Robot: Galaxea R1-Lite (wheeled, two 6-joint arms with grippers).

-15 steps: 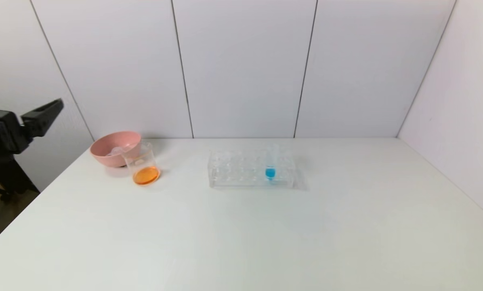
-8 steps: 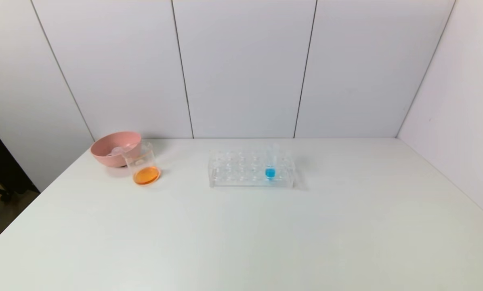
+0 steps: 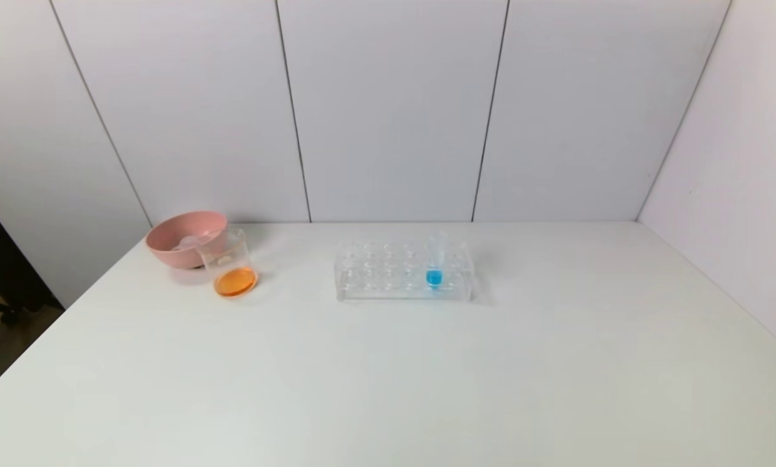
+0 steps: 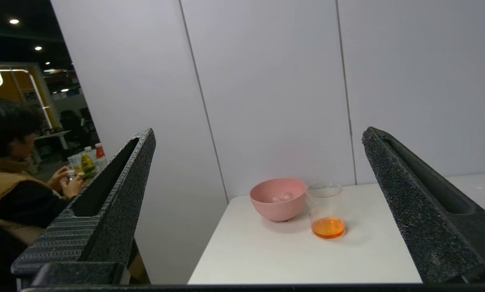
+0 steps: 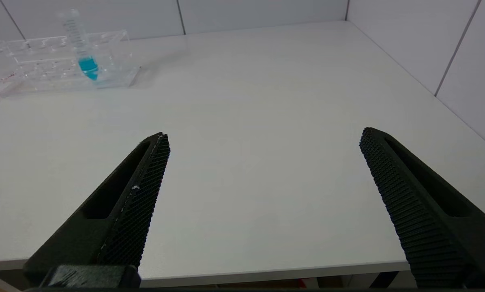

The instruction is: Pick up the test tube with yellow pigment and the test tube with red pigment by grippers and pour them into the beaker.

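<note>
The beaker [image 3: 227,263] stands at the back left of the table with orange liquid in its bottom; it also shows in the left wrist view [image 4: 325,211]. No tube with a yellow or red tip is in view. A few pale clear items lie in the pink bowl [image 3: 181,237], too unclear to name. My left gripper [image 4: 258,132] is open and empty, high up at the table's front left, facing bowl and beaker. My right gripper [image 5: 263,134] is open and empty, above the table's front edge. Neither gripper shows in the head view.
A clear tube rack [image 3: 388,272] stands at the back middle with one blue-tipped tube [image 3: 435,263] upright in it; rack [image 5: 43,65] and tube [image 5: 82,48] show in the right wrist view. White walls close the back and right. A person [image 4: 7,162] sits beyond the table's left side.
The left gripper, at the head view's left edge a second ago, has drawn out of that view. Nothing on the table has moved.
</note>
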